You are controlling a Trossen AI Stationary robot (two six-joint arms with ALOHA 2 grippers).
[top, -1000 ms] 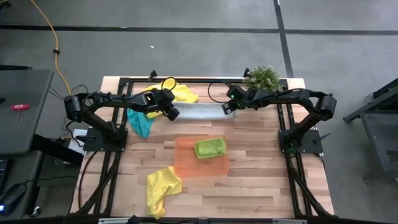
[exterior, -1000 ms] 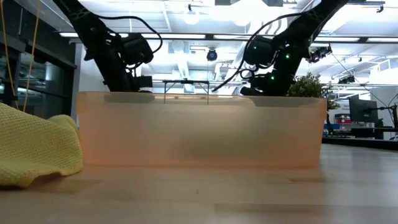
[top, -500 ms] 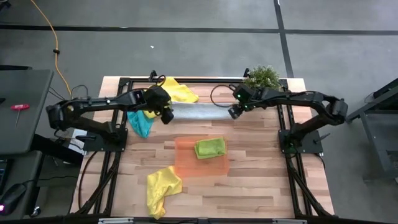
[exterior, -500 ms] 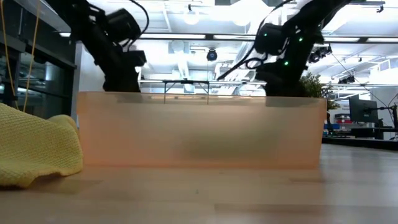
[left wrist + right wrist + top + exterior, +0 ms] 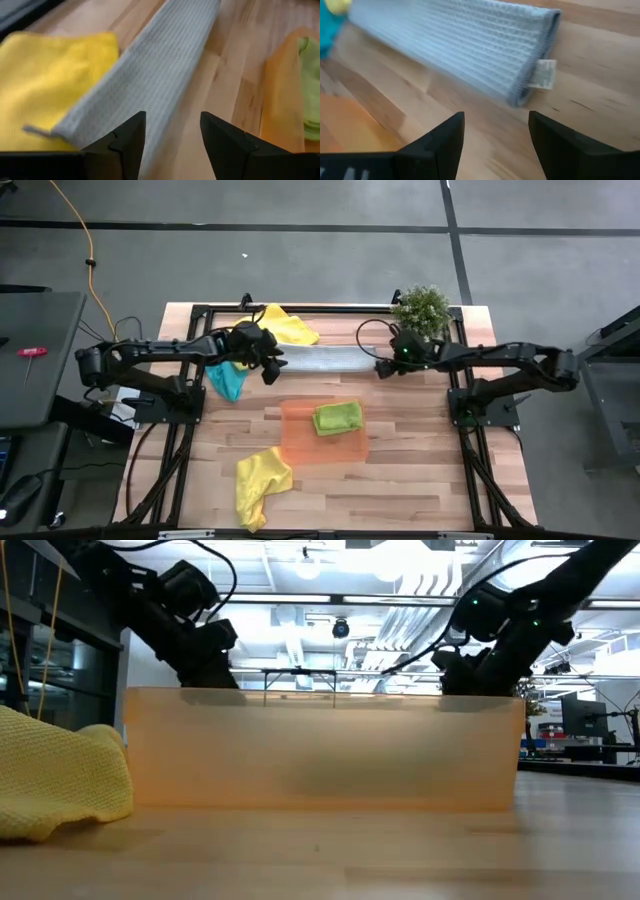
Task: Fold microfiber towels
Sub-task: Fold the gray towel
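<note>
The light grey towel [image 5: 322, 360] lies on the table as a long folded strip between my two grippers. It also shows in the left wrist view [image 5: 160, 65] and in the right wrist view [image 5: 465, 45], with a white tag [image 5: 545, 72] at its right end. My left gripper [image 5: 273, 365] [image 5: 172, 135] is open over the strip's left end. My right gripper [image 5: 384, 367] [image 5: 495, 145] is open and empty, just off the right end. A lime green towel [image 5: 338, 417] lies folded on the orange tray [image 5: 325, 448]. One yellow towel [image 5: 290, 328] lies at the far edge and another [image 5: 258, 480] lies near. A teal towel [image 5: 228, 380] lies to the left. My left gripper stands open above the grey towel's left end [image 5: 90, 125], one finger [image 5: 125, 142] in front of the cloth. I cannot tell whether it touches the towel, which lies flat on the table.
A bushy potted plant [image 5: 421, 304] stands at the far right, close behind my right arm. In the low view the tray's wall [image 5: 320, 750] hides the far table, and the near yellow towel [image 5: 55, 775] lies at the left. Bare wood lies at the near right.
My right gripper has gone toward the table's right edge, and now stands off the grey towel's right end. My left gripper has gone up over the left end. The towel now lies as a flat strip on the table.
</note>
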